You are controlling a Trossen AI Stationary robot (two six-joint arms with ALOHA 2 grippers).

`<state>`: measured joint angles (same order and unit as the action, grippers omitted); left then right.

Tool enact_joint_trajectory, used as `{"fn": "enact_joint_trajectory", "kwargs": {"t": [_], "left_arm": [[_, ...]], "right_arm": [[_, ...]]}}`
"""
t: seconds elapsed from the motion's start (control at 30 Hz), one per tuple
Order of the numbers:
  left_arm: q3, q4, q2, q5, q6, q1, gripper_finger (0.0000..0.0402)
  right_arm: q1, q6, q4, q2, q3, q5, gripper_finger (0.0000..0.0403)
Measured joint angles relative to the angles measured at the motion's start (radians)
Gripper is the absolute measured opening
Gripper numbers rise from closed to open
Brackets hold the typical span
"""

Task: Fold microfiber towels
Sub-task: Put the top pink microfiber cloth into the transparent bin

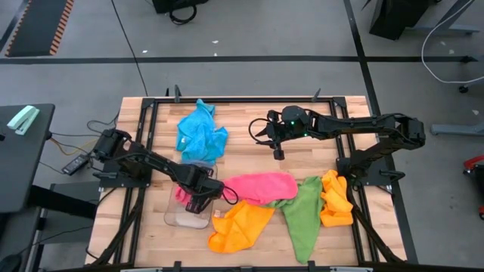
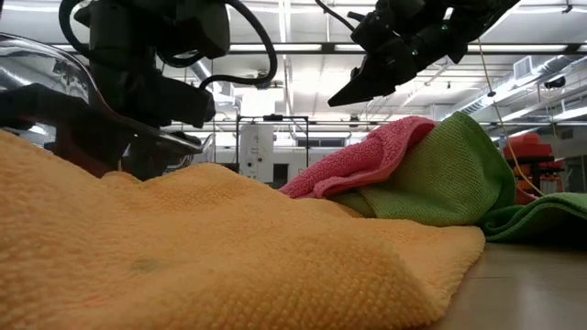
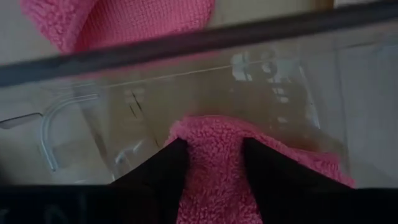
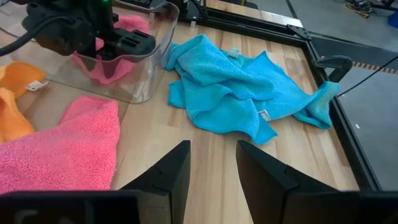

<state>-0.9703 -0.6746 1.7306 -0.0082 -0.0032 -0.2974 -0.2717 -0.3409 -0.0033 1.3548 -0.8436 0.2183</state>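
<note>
Pink towel [image 3: 214, 168] between left gripper's [image 3: 214, 165] closing fingers, inside tray [image 3: 298, 87]; right gripper [image 4: 212, 163] apart, empty.

In the low view, the orange towel [image 2: 183, 247] hides the tabletop.

Left gripper [image 3: 214, 177]: both dark fingers [image 3: 158, 180] closing upon a fold of pink towel [image 3: 214, 155], the cloth bunched between them and spreading past the fingertips; this towel sits inside the clear plastic tray [image 3: 93, 124], whose transparent floor and curved moulded ridges show around it; a dark band, the tray's rim seen edge-on, crosses beyond the fingers; past the rim lies a second pink towel [image 3: 124, 18] on pale wooden table [image 3: 267, 9].
</note>
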Motion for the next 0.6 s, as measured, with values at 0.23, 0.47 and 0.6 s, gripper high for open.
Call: {"fn": "enact_joint_trajectory", "kwargs": {"t": [0.23,0.47,0.6], "left_arm": [[0.001,-0.008,0.002,-0.003,-0.008,0.000,0.0084],[-0.013,-0.025,-0.015,0.004,-0.019,0.008,0.0019],[-0.061,-0.059,-0.035,-0.025,-0.031,0.020,0.0016]], "right_arm": [[0.000,0.000,-0.002,0.000,0.000,0.003,0.0138],[0.000,0.000,-0.004,0.000,0.000,0.008,0.0138],[0.000,-0.002,-0.006,0.000,0.000,0.008,0.0138]]}}
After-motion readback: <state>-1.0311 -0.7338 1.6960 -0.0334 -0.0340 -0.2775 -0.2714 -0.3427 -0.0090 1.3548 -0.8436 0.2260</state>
